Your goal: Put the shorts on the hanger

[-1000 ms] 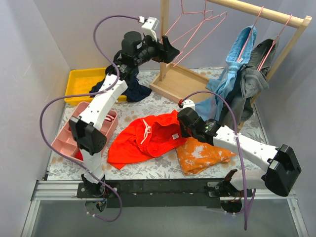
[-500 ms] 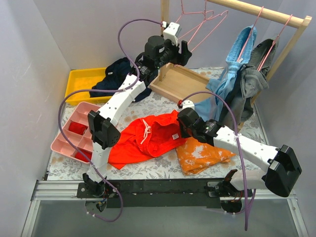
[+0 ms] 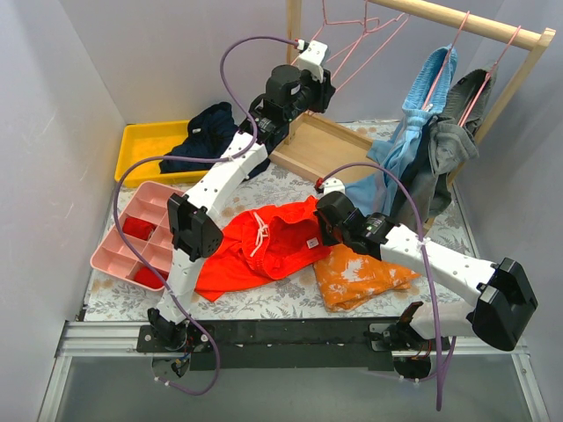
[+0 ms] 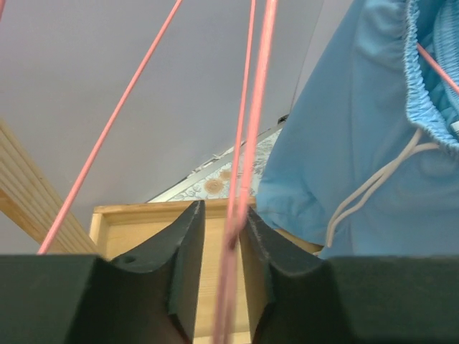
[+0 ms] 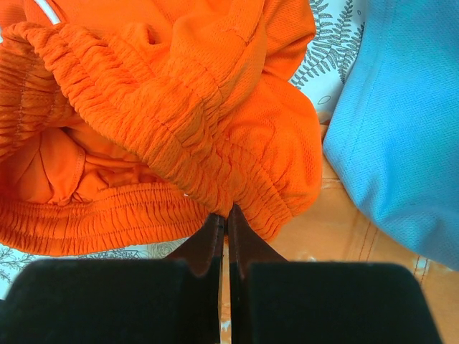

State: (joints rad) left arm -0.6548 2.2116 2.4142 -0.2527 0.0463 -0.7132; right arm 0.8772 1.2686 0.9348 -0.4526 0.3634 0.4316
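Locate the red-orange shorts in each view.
Top external: shorts lie at the centre of the frame.
Left wrist: not in it.
Right wrist: shorts fill the upper left, waistband pinched in the right hand.
Shared landmark: light blue garment, at right in all three views.

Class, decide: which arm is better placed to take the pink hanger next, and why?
Left. The left claw is raised, with the hanger wires between its closing jaws. The right claw is low, shut on the shorts.
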